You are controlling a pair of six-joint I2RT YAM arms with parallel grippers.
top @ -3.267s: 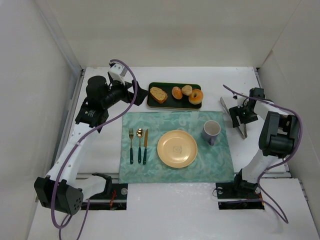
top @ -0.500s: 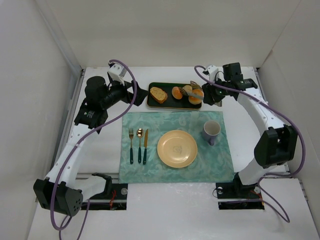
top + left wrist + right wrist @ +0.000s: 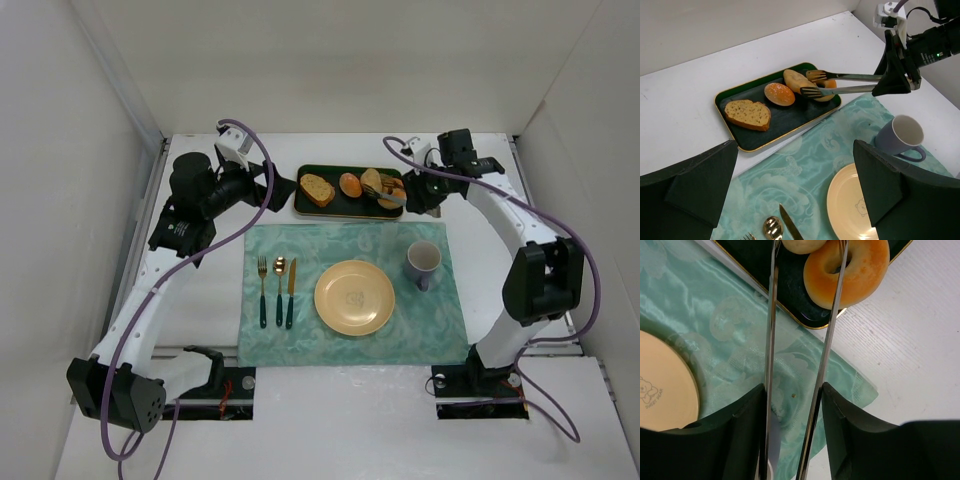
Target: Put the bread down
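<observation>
Your left gripper (image 3: 278, 188) hung released, jaws wide with nothing between them, just left of the tray (image 3: 785, 120). That tray lay out ahead of your right gripper (image 3: 792, 395) and held, left to right, a slice (image 3: 747, 114), a roll (image 3: 779, 93), the bread (image 3: 796, 80) and a donut (image 3: 867, 275). The right gripper was clenched on the tongs (image 3: 850, 83), whose two arms ran forward from between its fingers to the bread. One tip lay on each side of the bread, though you could not tell whether they pinched it. The bread sat on the tray between roll and donut. Back from the tongs' tips, on the mat (image 3: 300, 345), lay a plate (image 3: 354, 297) and, to its right, a mug (image 3: 423, 262).

About three seconds earlier your right gripper had been off to the right of the mug, with the tongs away from the tray. It had since swung over the tray's right end. In the last half second the tongs' tips had reached farther left, and the bread and roll appeared nudged slightly leftward. Your left arm had not moved.

The tray was a dark green rounded rectangle with a thin gold rim. The slice was flat and crusted, the roll glossy orange-brown, the bread a pale smooth oval, the donut a golden ring. The tongs were bright metal with slotted tips, the mat sheeny teal cloth, the plate round and yellow.
</observation>
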